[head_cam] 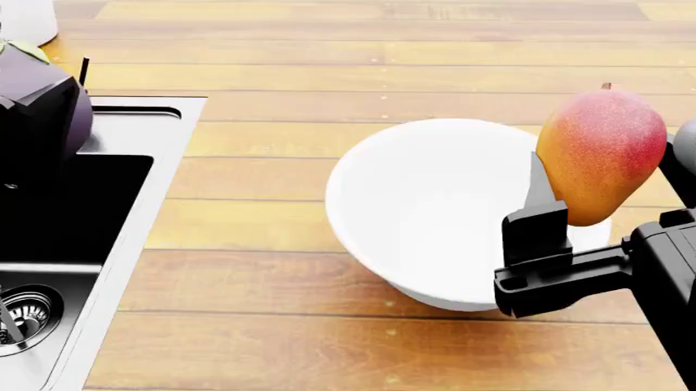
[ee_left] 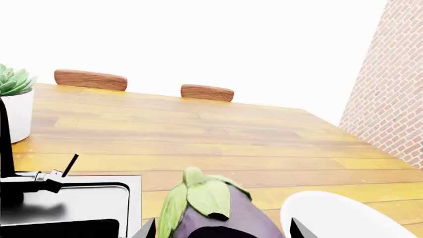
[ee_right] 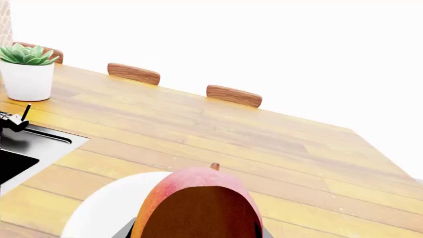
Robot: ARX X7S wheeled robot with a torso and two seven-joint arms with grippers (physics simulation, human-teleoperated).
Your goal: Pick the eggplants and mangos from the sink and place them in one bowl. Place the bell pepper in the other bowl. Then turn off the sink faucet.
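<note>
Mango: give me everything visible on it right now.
The mango is a smooth oval fruit, orange-yellow low down with a red-pink blush up top and a small brown stem nub. It stands roughly upright, stem end up, clamped in the right gripper, whose dark fingers press its lower part. It hangs off the counter, at the right rim of the empty white bowl, not in it. The right wrist view shows its shaded near side filling the space between the fingers.

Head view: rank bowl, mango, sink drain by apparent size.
1. Bowl, by far the largest.
2. Mango, held in the right gripper jaws; it sits nearer the camera, so it looks inflated.
3. Sink drain, smallest, partly cut off at the edge.
</note>
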